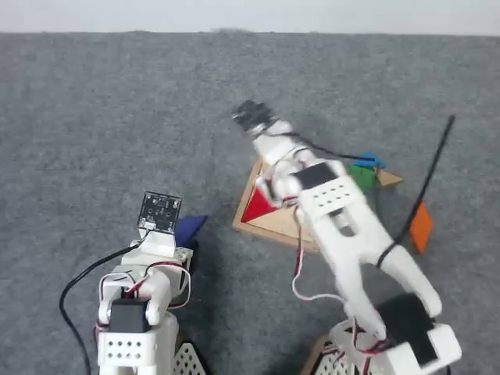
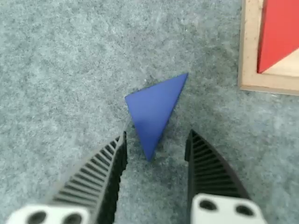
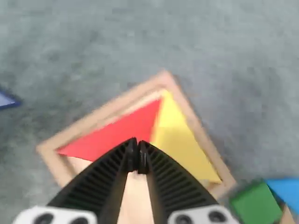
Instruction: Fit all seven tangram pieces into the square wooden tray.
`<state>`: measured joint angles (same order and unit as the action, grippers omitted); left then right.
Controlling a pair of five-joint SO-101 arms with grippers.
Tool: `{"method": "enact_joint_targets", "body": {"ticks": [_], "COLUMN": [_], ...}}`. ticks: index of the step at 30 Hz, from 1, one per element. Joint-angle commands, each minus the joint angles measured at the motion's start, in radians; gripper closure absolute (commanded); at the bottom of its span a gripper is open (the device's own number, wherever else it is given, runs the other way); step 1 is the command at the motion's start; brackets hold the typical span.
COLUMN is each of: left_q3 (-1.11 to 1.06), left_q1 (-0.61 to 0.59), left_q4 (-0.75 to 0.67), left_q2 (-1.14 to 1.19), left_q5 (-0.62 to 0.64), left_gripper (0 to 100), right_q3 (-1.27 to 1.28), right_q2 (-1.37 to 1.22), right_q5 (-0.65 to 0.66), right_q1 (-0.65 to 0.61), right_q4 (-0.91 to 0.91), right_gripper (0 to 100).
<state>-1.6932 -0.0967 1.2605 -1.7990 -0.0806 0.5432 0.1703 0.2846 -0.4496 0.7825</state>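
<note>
Straddling thin, likely rigid blue triangle [image 2: 154,109] at 9 o'clock of tray [image 2: 247,56] with left gripper [image 2: 156,149] spread, favouring pinching its slanted edges; right gripper [image 3: 138,154] closed

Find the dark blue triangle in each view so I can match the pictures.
High view: dark blue triangle on the carpet by the left arm, left of the tray.
Left wrist view: on the carpet, its tip between the fingers of the open left hand.
Right wrist view: a sliver at the picture's edge, apart from the tray.
Shared landmark: the tray's red piece.
</note>
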Motion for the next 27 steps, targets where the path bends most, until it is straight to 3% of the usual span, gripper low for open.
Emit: {"method": "enact_joint_targets", "body": {"ticks": [1, 8, 19, 27], "left_q3": [0.010, 0.010, 0.010, 0.010], "left_q1": [0.005, 0.005, 0.005, 0.005], "left_q4": [0.002, 0.002, 0.002, 0.002], "left_q2": [-0.018, -0.018, -0.018, -0.018], "left_q5": [0.011, 0.011, 0.011, 0.011], "left_gripper": [80, 80, 80, 80], "right_q3": [-0.003, -0.012, -0.250, -0.261], "right_q2": [-0.056, -0.211, -0.440, -0.302], "right_q5": [0.020, 0.021, 0.021, 0.028], "right_q1": [0.042, -0.054, -0.051, -0.047], "right_q4": [0.005, -0.022, -0.002, 0.062], "right_gripper": [99.2, 99.2, 99.2, 99.2]}}
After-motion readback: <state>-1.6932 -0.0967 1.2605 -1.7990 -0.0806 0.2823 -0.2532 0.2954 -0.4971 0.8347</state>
